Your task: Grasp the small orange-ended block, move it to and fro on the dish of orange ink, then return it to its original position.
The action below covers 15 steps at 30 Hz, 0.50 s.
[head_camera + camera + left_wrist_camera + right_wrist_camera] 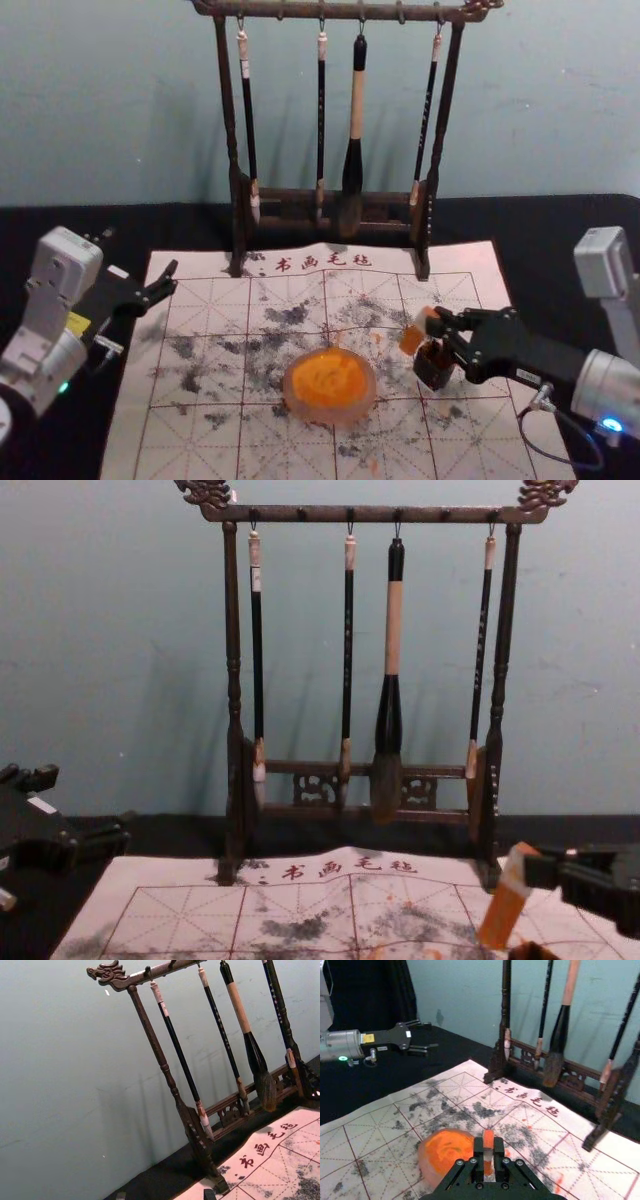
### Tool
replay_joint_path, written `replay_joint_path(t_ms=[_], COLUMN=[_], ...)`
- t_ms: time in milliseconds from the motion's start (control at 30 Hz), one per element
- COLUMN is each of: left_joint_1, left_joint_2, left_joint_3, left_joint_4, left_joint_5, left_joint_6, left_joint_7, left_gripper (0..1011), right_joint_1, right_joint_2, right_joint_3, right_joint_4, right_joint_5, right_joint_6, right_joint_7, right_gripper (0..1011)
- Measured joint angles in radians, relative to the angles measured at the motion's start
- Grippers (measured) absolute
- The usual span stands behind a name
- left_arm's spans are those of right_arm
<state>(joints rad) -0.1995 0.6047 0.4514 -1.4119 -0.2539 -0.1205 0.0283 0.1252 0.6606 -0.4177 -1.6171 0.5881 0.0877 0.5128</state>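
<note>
one small orange block with a pale band is in the grip of the right gripper in the head view, its fingers pinching the upper part. the block leans, its lower orange end toward the mat, just right of the round, translucent dish with orange ink and beside a small dark square box. the left gripper is parked at the left, fingers spread.

the left wrist view looks at the carved dark wooden rack, its hanging brushes and the far edge of the white gridded mat.

in the right wrist view the block sits between two closed-in fingertips, with the dish close by.

in the chest view the block hangs tilted at the near right, orange end down.

the step in hand seems to be the carry back from the dish. the next move calls for a gentle lowering to the block's original position, ready for the release; too steep a lean could tip it over.
</note>
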Motion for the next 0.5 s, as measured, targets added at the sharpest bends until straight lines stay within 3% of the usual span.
replay_joint_path(t_ms=[500], left_joint_1=[0.000], left_joint_2=[0.000], left_joint_3=[0.000], left_joint_4=[0.000], left_joint_5=[0.000], left_joint_6=[0.000], left_joint_7=[0.000], left_gripper=[1001], right_joint_1=[-0.069], right_joint_2=[0.016], right_joint_3=[0.066], right_joint_4=[-0.043], right_joint_5=[-0.005], right_joint_6=[0.005], right_joint_7=[-0.041], right_gripper=[83])
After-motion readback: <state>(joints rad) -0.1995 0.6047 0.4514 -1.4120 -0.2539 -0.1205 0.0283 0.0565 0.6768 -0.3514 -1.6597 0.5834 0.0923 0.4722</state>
